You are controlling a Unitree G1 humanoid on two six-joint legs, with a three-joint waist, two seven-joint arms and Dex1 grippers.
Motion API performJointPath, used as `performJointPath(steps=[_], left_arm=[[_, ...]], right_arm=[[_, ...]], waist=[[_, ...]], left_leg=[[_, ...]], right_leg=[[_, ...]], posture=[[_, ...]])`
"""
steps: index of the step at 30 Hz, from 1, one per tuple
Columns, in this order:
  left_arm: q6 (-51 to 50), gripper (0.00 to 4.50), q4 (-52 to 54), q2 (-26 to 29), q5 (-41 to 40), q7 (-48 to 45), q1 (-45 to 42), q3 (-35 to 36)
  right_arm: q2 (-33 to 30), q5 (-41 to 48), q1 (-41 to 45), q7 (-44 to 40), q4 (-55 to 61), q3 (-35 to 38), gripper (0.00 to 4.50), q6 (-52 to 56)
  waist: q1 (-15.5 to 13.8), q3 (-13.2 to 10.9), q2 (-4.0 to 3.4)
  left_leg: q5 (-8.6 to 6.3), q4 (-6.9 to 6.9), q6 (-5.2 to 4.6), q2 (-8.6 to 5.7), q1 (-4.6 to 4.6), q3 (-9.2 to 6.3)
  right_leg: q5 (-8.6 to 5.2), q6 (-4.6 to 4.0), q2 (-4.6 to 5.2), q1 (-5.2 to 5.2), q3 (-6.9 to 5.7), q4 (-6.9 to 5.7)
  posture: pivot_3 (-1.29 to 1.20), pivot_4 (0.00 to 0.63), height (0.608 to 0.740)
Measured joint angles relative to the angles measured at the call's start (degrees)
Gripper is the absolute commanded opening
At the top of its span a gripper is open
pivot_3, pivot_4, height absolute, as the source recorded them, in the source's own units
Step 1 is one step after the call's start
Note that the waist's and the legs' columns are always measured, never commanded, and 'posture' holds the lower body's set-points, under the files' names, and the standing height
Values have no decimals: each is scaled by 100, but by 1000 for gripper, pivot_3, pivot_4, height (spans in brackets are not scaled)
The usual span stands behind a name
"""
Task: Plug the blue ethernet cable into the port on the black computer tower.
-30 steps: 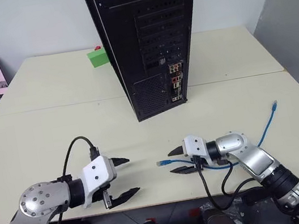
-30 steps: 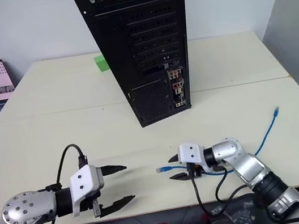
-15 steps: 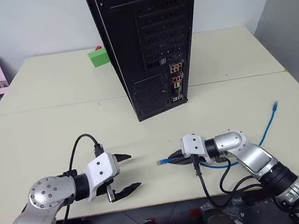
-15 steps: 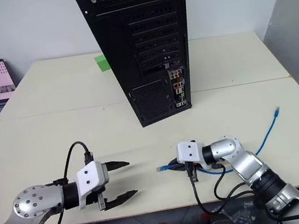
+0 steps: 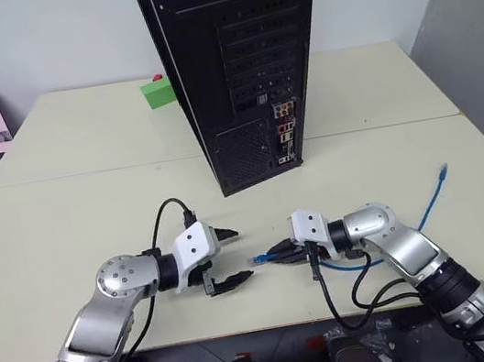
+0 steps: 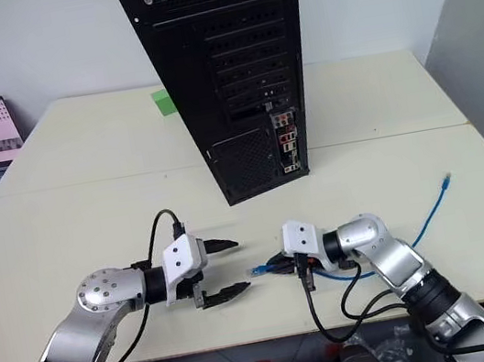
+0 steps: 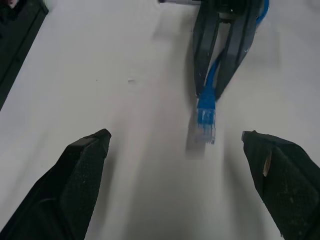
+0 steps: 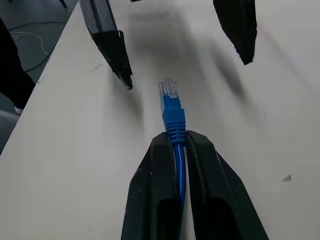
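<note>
Swung in toward thin light-blue ethernet cable (image 5: pixel 420 217): left pincer (image 5: pixel 228 258), spread. Right pincer (image 8: pixel 175 145) now clamped behind clear plug (image 8: pixel 169 94). Limp, light cord; best gripped at boot.

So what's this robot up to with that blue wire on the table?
Its right gripper is shut on the blue ethernet cable just behind the plug, which sticks out past the fingertips; the rest of the cord trails across the table. The left gripper hangs open beside it, fingers just short of the plug without touching. The black computer tower stands further back, and nothing is in its port yet.
</note>
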State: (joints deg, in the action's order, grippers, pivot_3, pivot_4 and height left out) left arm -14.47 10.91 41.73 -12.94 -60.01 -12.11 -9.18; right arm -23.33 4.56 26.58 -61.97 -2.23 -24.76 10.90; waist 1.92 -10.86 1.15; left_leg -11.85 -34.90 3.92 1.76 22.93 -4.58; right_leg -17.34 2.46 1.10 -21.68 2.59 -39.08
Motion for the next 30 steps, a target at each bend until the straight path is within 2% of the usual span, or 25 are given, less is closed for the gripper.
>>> performJointPath(steps=[1,18,19,28,30], left_arm=[[7,4146,-44,-33,1,-43,-14,-23],[278,398,-368,-313,166,-212,-220,-359],[292,283,-369,-315,166,-212,-220,-359],[553,283,-463,-319,209,-193,-220,-360],[608,283,-478,-335,207,-188,-220,-360]], right_arm=[[2,0,0,4,0,0,36,1],[-2,2,48,66,23,0,25,80],[-8,2,62,65,23,1,25,83],[-40,8,82,66,88,2,23,123],[-42,37,85,65,95,24,732,183]], waist=[[0,0,0],[0,0,0],[-3,0,0],[-3,0,0],[-3,0,0]], left_leg=[[0,0,0,0,0,0],[0,-1,0,-1,1,-2],[0,-1,0,-1,1,-2],[0,-1,0,-1,1,-2],[0,-1,0,-1,1,-3]], right_leg=[[0,0,0,0,0,0],[0,0,0,1,-1,-1],[0,0,0,1,-1,0],[0,0,0,1,-1,-1],[0,0,0,1,-1,-1]], posture=[[0,150,740],[0,150,740],[0,150,740],[0,150,740],[0,150,740]])
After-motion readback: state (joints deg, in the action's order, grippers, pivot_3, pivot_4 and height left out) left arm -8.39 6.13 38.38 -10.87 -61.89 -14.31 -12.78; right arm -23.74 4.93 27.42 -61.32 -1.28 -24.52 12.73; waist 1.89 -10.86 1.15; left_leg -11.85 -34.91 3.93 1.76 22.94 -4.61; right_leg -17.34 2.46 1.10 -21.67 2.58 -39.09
